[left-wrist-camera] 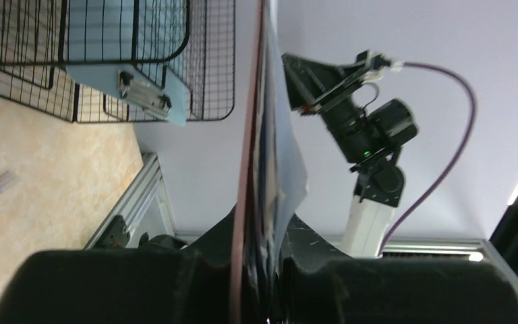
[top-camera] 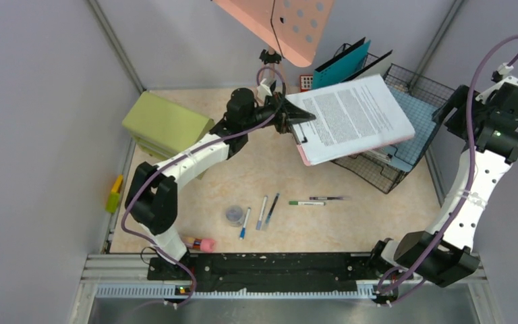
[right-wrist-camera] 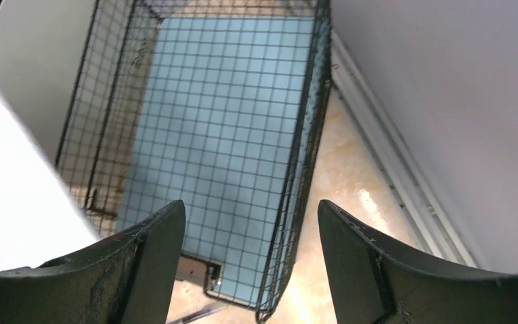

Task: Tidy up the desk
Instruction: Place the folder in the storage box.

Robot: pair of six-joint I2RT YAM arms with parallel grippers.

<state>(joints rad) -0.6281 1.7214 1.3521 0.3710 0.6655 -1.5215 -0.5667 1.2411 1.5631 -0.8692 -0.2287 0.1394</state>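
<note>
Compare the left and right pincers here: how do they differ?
The left pincer is shut on the edge of the clipboard; the right pincer is open and empty. The left holds printed pages in the air above the desk; the right points at the wire basket with the blue clipboard inside. Both have black fingers.

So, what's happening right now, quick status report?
Left gripper shut on clipboard, held partly over wire basket. Right gripper open, empty, near basket. Pens loose on desk. Nothing seen in the way.
</note>
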